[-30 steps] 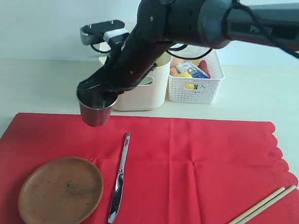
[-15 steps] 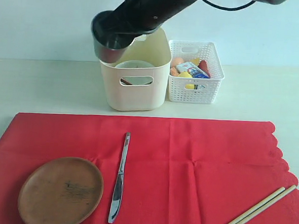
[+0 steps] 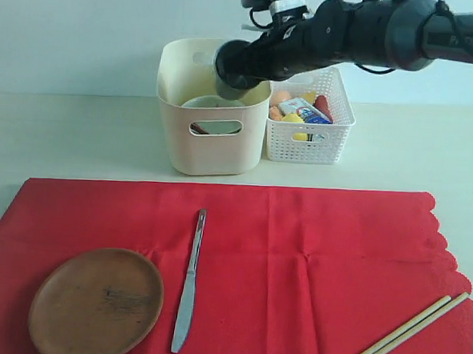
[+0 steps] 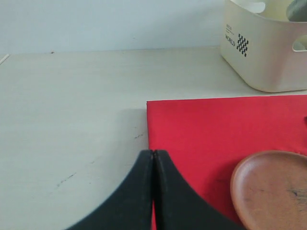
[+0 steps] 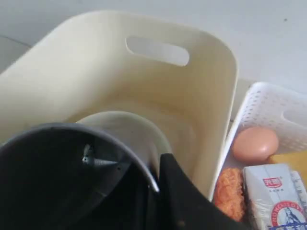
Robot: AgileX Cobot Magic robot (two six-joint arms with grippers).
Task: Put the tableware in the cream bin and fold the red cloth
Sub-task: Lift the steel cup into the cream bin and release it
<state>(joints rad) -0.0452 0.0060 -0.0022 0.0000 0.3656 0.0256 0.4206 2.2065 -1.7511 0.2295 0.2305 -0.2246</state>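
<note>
One steel cup (image 5: 48, 163) hangs tilted over the open top of the cream bin (image 3: 210, 147), which stands near the back edge of the table (image 3: 79, 127), by the wall. Inside the bin we see a pale bowl (image 3: 211, 103) lying beneath the cup. Just beside the bin's right wall stands a white lattice basket (image 3: 323, 146). It holds an egg (image 5: 255, 143), a milk carton (image 5: 271, 191) and other food.

The red cloth (image 3: 336, 247) covers the table's front part. On it lie a round wooden plate (image 3: 96, 303) toward the front left corner and a silver knife (image 3: 188, 282) near the plate but apart from it. A pair of chopsticks (image 3: 404, 332) lies toward the front right corner, by the scalloped edge.

The right tool (image 5: 158, 191) is clamped narrowly on the cup's wall. One dark finger sits outside the rim, and the inner one is hard to make out. So we have the cup held at the tool's tip, above the bin.

The left tool (image 4: 153, 152) has its jaws pressed together and empty. It hangs above the cloth's left edge near the plate, well apart from the cup.
</note>
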